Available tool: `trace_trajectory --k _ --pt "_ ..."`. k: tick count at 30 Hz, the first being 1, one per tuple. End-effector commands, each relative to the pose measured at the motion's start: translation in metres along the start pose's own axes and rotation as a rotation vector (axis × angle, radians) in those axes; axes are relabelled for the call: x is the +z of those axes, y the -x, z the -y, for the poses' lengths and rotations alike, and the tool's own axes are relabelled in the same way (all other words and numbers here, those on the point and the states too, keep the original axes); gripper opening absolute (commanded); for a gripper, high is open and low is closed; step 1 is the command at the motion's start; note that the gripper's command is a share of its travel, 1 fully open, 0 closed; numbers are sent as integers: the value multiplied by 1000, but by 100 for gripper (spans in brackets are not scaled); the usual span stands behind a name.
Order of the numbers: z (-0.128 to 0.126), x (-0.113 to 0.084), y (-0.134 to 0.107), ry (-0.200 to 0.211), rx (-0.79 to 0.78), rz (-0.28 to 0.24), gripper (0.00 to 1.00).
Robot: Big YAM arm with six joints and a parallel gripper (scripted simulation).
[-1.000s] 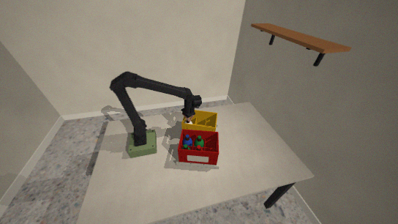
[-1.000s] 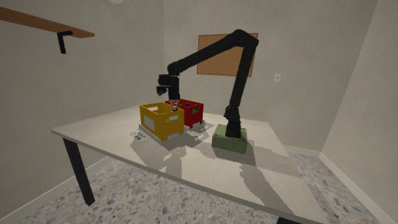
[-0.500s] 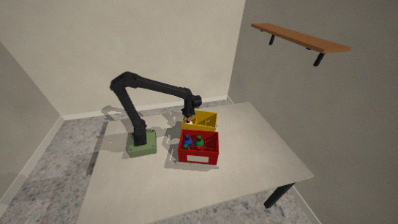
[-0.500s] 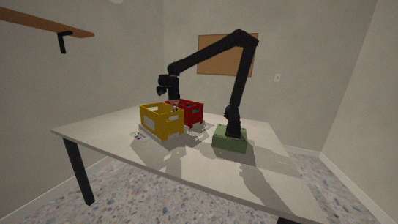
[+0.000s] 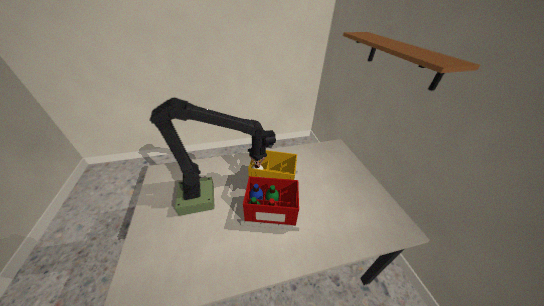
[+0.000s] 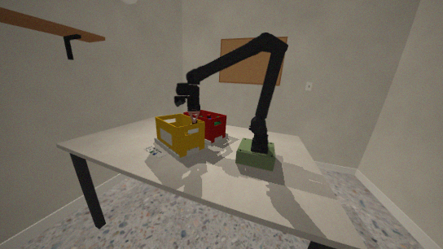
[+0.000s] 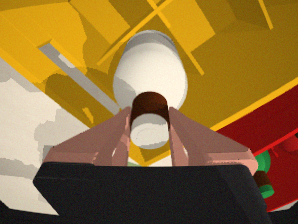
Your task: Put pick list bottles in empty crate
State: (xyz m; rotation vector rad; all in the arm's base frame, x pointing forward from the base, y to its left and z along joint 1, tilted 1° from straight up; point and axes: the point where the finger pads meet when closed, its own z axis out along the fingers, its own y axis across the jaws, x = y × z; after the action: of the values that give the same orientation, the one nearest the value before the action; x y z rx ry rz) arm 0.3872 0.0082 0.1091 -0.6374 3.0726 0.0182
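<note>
Grey walls (image 5: 430, 165) (image 6: 350, 49) meet a speckled floor (image 5: 65, 235) (image 6: 134, 220) — stone chips, perhaps; a brown shelf (image 5: 410, 50) (image 6: 45, 26) hangs — black-bracketed.
</note>
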Motion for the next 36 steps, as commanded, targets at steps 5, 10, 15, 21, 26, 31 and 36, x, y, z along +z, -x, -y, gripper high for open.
trace_trajectory --k 5,10,15,21,26,31,36 --pt "0 -15 8 -19 6 46 0" --pt "0 -14 7 -18 6 46 0" --pt "1 -14 7 -19 6 46 0" --pt "1 -14 7 -19 6 46 0" --pt "1 -11 7 -19 6 46 0" --pt "1 -7 6 -16 6 39 0" --pt "1 -4 7 -17 6 42 0"
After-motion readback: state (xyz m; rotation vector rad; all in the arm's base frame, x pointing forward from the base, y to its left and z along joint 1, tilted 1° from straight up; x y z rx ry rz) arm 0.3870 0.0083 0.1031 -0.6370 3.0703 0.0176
